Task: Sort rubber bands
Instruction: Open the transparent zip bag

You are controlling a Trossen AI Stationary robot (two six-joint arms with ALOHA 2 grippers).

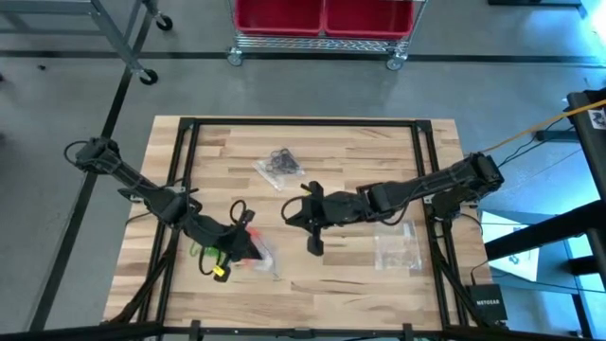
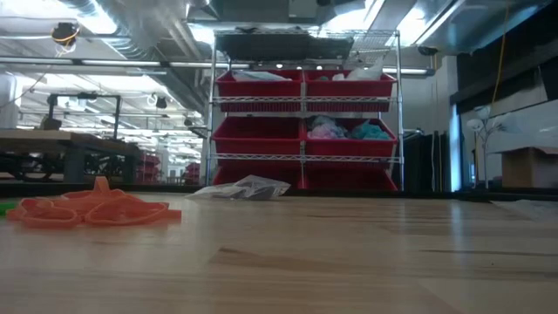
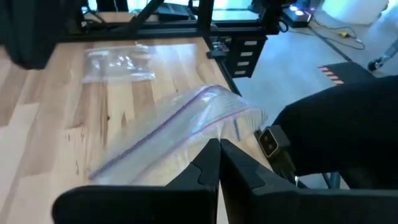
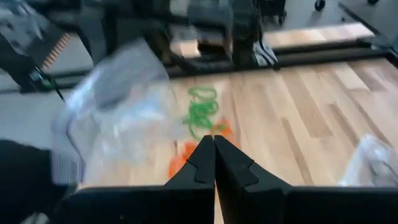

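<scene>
left pincer (image 3: 219,163) pinched shut on a clear bag (image 3: 177,127); right pincer (image 4: 214,155) closed, empty, over the tabletop (image 1: 360,142) near orange rubber bands (image 2: 91,209).

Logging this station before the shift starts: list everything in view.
table: one, light wood, black frame
orange-red rubber bands: one pile, near the left arm
green rubber bands: one bunch, beside the orange-red pile
black rubber bands: one bunch, in a clear bag on the table's far side
zip bag: one, clear, at the left claw
flat bag: one, clear, under the right arm
red bins: several, on a wire shelf beyond the table
left claw: shut, at the zip bag's edge
right claw: shut, mid-table, empty
</scene>
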